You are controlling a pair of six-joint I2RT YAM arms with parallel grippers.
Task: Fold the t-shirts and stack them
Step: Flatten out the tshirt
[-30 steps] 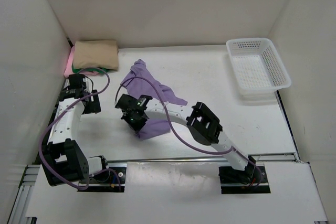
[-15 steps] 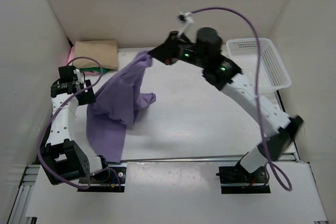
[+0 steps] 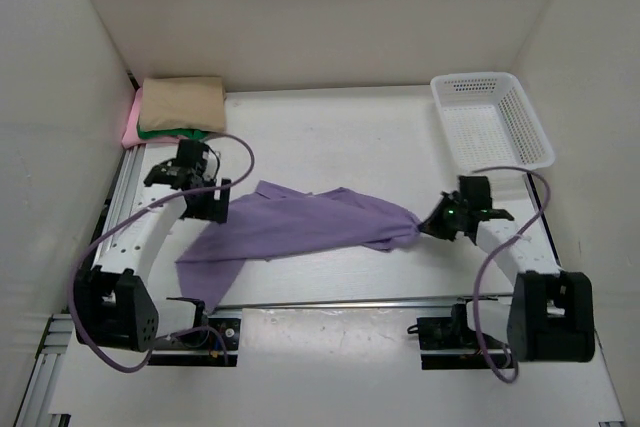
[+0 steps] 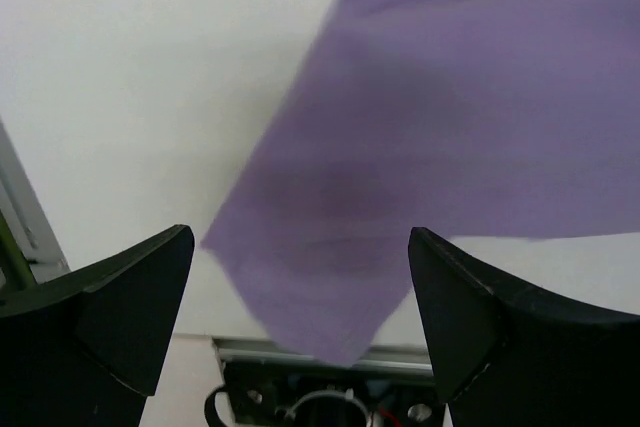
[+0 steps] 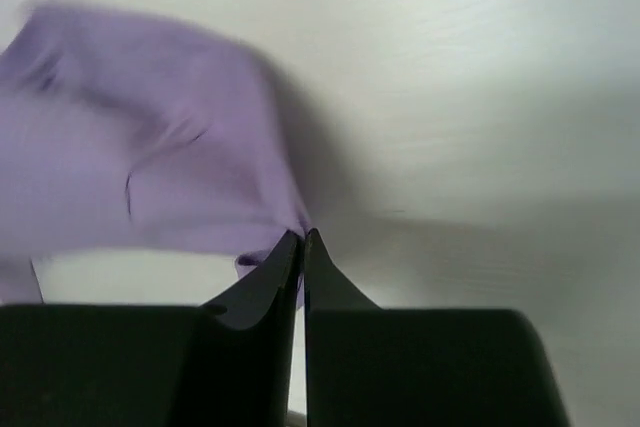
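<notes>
White table (image 3: 350, 137), white walls (image 3: 320, 17) around, lavender shirt (image 3: 300, 222) stretched across; right gripper (image 5: 302, 237) pinching it, left gripper (image 4: 300, 235) gaping

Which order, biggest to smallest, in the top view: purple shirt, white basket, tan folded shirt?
1. purple shirt, stretched out across the table, clearly the largest
2. white basket
3. tan folded shirt, somewhat smaller than the basket
</notes>
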